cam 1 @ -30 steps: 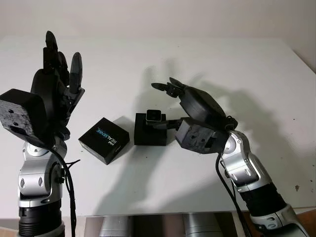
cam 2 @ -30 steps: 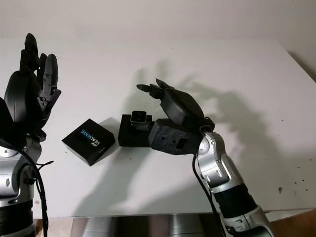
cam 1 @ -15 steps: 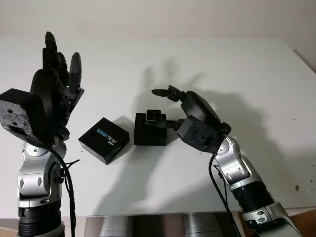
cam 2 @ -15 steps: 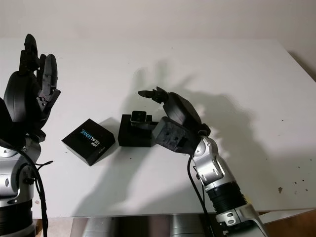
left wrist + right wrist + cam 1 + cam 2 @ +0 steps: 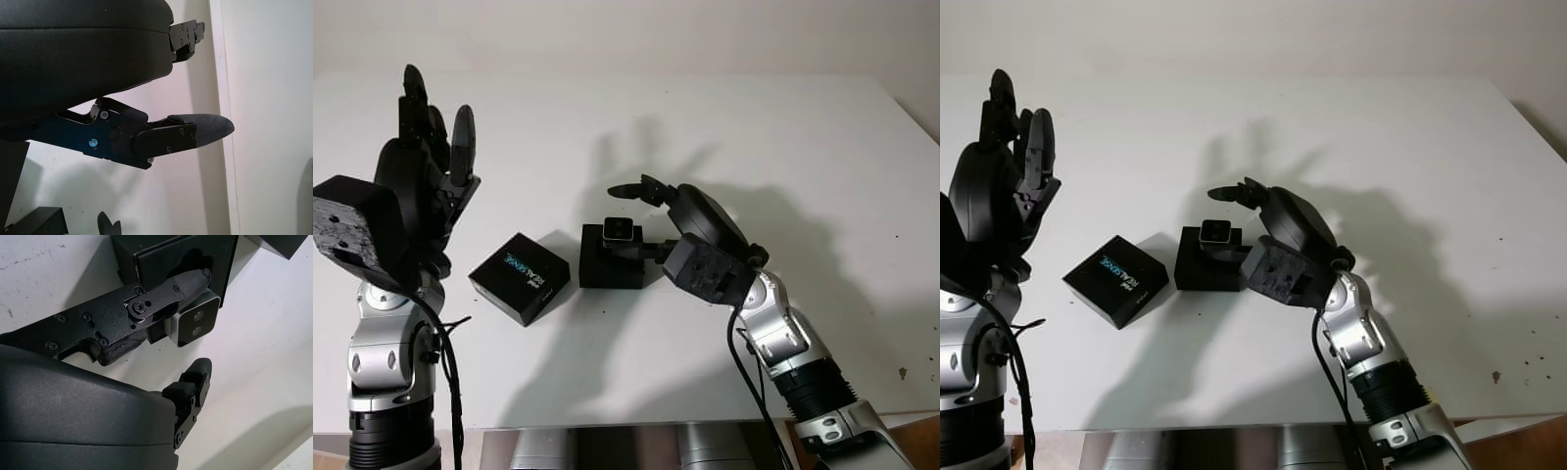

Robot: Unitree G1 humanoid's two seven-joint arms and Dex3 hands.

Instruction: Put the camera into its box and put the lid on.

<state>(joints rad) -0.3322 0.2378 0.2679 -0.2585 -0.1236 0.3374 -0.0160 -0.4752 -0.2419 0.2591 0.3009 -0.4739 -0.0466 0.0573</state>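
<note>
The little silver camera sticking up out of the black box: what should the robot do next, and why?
Probably grasp the camera with the right hand. It stands proud of the box, so the lid lying beside it couldn't close yet.

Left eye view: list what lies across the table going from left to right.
Raised black left hand → black lid with blue REALSENSE lettering → open black box with the small silver camera standing upright in it → black right hand, one finger against the camera's side.
</note>
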